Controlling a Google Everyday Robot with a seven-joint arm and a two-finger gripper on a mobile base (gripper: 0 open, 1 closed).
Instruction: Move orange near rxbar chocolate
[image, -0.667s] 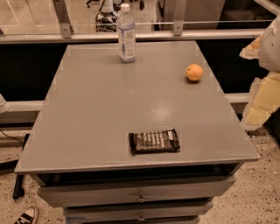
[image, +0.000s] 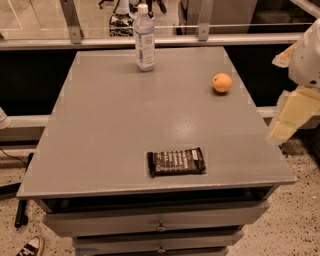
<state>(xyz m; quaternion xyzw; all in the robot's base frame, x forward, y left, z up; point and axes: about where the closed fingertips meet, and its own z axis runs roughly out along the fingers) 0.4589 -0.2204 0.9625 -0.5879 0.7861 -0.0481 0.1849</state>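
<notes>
The gripper (image: 292, 115) is fully open; it hangs off the bench (image: 125, 115) right edge, touching nothing. Orange (image: 222, 82) sits right rear, well apart from the rxbar chocolate (image: 176, 161) at front centre. Approach the orange from above, centred so it can't roll, then set it just beside the bar.

Smooth grey table (image: 110, 125); glossy rxbar chocolate (image: 176, 162) wrapper; matt orange (image: 222, 82); pale plastic hand (image: 282, 127) at right
</notes>
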